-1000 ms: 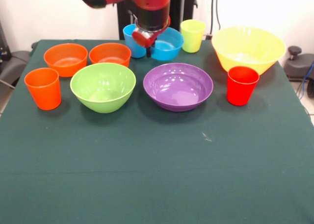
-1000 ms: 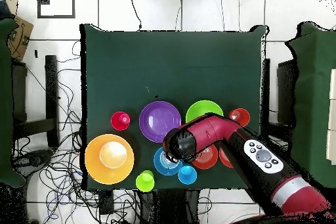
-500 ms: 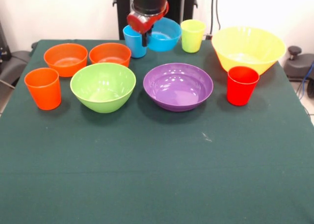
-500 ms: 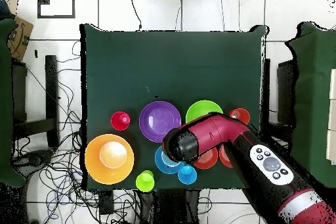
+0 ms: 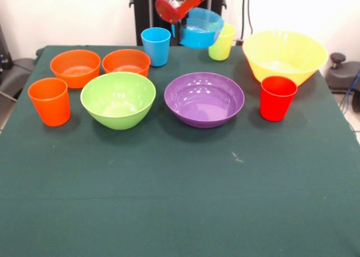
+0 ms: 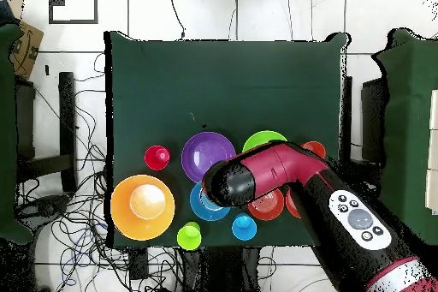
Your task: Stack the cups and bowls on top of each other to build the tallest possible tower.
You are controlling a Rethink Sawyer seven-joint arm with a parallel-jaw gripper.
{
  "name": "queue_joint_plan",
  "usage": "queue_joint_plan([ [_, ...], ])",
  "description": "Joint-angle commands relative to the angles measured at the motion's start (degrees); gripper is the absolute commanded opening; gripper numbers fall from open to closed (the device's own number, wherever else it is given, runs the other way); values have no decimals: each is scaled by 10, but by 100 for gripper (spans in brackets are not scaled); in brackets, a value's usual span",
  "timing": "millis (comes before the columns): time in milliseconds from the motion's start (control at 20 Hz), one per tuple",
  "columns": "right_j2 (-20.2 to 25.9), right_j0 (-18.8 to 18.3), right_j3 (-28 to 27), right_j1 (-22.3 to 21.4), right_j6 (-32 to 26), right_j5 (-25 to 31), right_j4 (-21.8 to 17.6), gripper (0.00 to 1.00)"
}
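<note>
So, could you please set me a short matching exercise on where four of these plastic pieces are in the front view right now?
Things:
1. small blue plastic bowl
2. red plastic cup
3. orange plastic cup
4. wide purple plastic bowl

States:
A. on the cloth at the picture's left end
B. held off the table, tilted, by the end effector
C. in front of the large yellow plastic bowl
D. beside the lime green plastic bowl

Pairs: 1-B, 2-C, 3-A, 4-D
</note>
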Motion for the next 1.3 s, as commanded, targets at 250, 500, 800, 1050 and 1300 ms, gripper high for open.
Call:
queue_joint_plan([
  [250, 61, 3, -16, -1, -37, -33, 50, 0],
  [500, 45, 32, -88, 16, -61, 4, 21, 0],
  [800, 23, 54, -148, 45, -77, 29, 1, 0],
  [1050, 14, 68, -193, 71, -92, 47, -2, 0],
  [1300, 16, 71, -230, 86, -112, 61, 4, 0],
])
